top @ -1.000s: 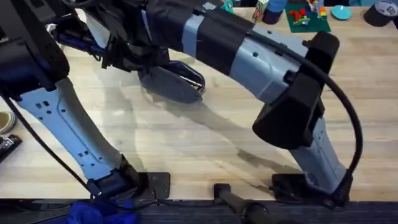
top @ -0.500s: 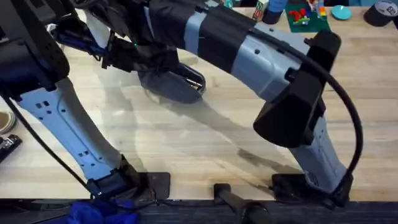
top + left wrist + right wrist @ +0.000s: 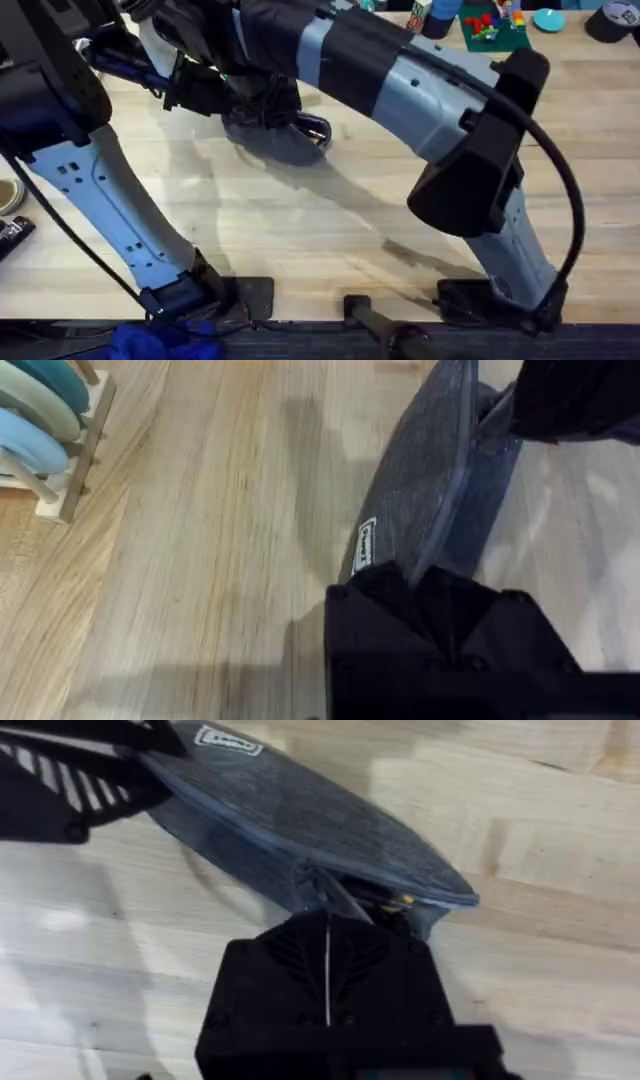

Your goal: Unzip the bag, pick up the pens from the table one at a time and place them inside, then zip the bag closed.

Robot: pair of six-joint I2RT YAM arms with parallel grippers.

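While both arms crowd over the bag [image 3: 285, 140], the left tool [image 3: 432, 585] [image 3: 330, 915] grasps one end and the right one the zipper pull, near a disc rack [image 3: 45, 430]

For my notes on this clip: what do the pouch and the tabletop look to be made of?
The pouch looks like woven, denim-like fabric in blue-grey, matte, with a sewn white label and a zipper seam along its length. The tabletop looks like pale wood, butcher-block style: plank joints and grain show, with a light sheen.

Both arms are crowding over the bag [image 3: 285, 140] near the table's [image 3: 330, 230] far left, blocking access from above; the table's middle and near edge are lying open, with clutter [image 3: 495, 25] lining the far edge.
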